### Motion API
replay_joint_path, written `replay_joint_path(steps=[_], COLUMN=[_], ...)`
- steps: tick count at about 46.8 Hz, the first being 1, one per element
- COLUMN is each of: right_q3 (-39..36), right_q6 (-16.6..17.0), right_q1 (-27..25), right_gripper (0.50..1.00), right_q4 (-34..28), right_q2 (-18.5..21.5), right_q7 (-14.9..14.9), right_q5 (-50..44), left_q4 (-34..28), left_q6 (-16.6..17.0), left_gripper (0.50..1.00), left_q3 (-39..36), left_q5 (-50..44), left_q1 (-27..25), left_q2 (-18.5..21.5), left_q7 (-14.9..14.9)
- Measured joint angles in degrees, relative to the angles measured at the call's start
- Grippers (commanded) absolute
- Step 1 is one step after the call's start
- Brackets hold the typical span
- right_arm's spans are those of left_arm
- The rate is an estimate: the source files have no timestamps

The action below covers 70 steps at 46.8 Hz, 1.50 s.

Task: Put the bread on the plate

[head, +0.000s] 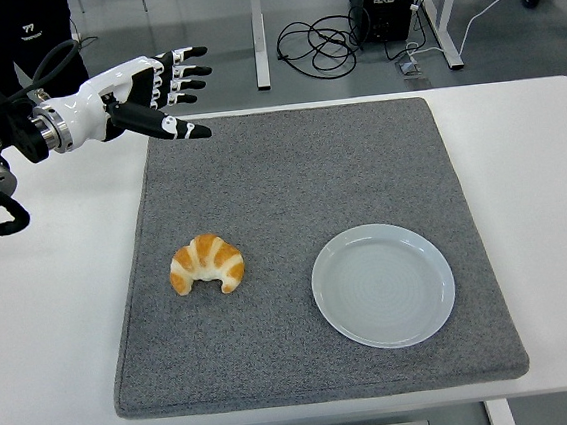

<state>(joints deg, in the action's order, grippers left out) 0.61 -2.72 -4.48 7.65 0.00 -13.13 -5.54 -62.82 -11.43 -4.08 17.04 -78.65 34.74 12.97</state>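
Item: bread [207, 265], one piece. We record a single croissant, golden with paler bands, lying on the grey mat [290, 172] in its left half, toward the near edge. Its long axis runs roughly left to right across our view, with both tips curving toward us. Nothing touches it.

Item: plate [383, 284], one. Pale, round and empty, it sits on the same mat to the right of the bread, apart from it, with bare mat between the two.

Item: left hand [157, 94], one in view. We find it raised over the far left corner of the mat, fingers spread and extended, holding nothing. The bread lies toward the near edge from it and slightly right, well apart. We judge that the coming move turns on this: the hand must come down and toward us to reach the bread. It is the only hand available to us here; the right one is not in view.

Item: desk [543, 197], one, white, carrying the mat.

Item: person [5, 33], one, dark clothing, partly visible at the far left.
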Motion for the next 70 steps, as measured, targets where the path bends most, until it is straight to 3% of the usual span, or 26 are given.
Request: replay_joint_path(steps=[6, 16, 24, 34, 70], right_q3=[0.0, 0.0, 0.0, 0.0, -0.1], right_q6=[0.0, 0.0, 0.0, 0.0, 0.0], right_q1=[0.0, 0.0, 0.0, 0.2, 0.3], right_gripper=[1.0, 1.0, 1.0, 1.0, 1.0], right_q4=[0.0, 0.0, 0.0, 0.0, 0.0], right_q2=[0.0, 0.0, 0.0, 0.0, 0.0], right_q7=[0.0, 0.0, 0.0, 0.0, 0.0], right_q5=[0.0, 0.0, 0.0, 0.0, 0.0], left_q4=[-3.0, -8.0, -11.1, -13.0, -15.4], left_q6=[0.2, 0.3, 0.6, 4.2, 13.4], left_gripper=[0.94, 0.939, 0.939, 0.939, 0.936], left_q3=[-2.9, -3.4, -3.5, -3.4, -3.0], left_q5=[5.8, 18.7, 27.0, 35.3, 42.2], left_q1=[-3.2, -3.7, -2.6, 0.4, 11.6], left_q2=[1.3, 3.6, 5.4, 6.3, 5.7], left_q7=[-0.1, -0.9, -1.0, -0.4, 0.2])
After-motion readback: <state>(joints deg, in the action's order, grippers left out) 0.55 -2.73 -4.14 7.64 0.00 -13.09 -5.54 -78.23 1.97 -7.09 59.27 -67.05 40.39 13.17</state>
